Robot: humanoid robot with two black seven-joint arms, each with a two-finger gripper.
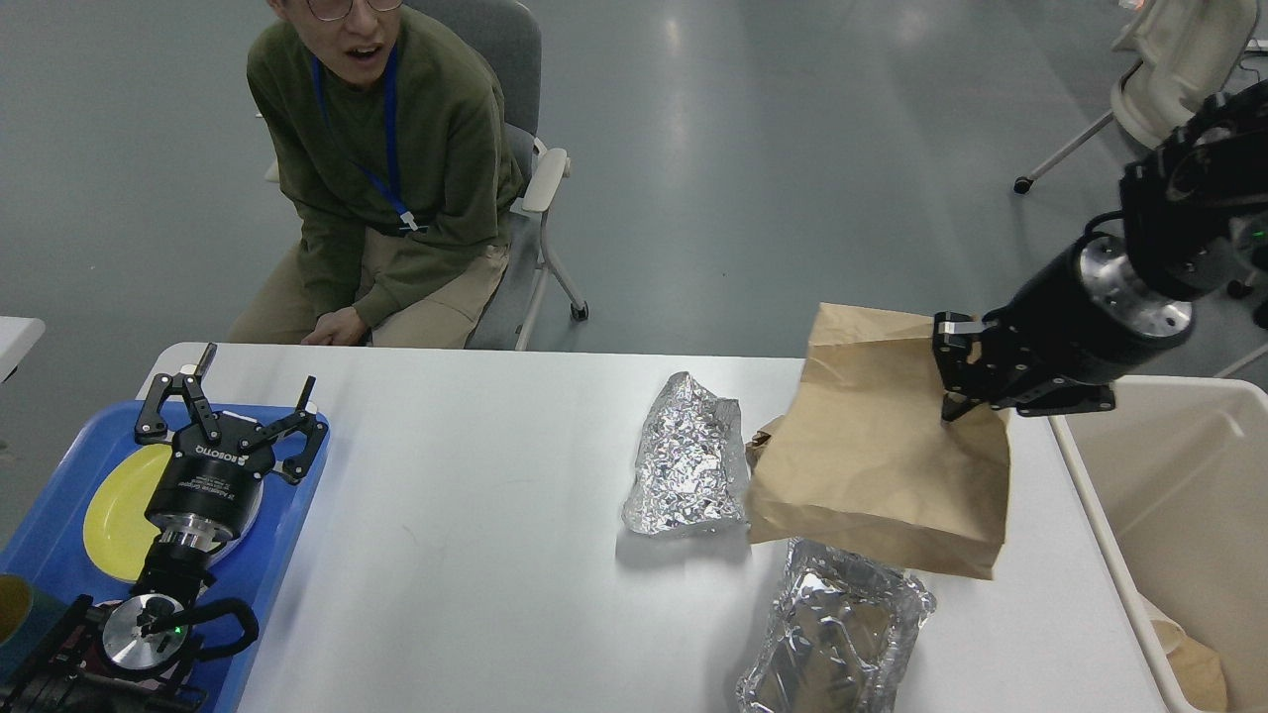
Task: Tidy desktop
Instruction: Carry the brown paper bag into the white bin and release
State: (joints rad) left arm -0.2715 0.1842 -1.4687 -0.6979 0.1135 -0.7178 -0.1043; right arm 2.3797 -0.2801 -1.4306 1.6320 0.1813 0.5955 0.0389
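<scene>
The white desktop (475,555) fills the middle of the head view. My right gripper (953,381) is shut on the upper right edge of a brown paper bag (872,465) and holds it hanging above the table's right side. A crumpled foil wrap (686,458) lies at the centre. A foil container (832,634) lies at the front, under the bag. My left gripper (230,396) is open and empty, hovering above the blue tray (287,555) at the left.
A yellow plate (114,510) lies on the blue tray. A beige bin (1169,495) stands right of the table with brown paper at its bottom. A seated person (386,188) faces the table's far edge. A white chair (1169,89) stands at back right.
</scene>
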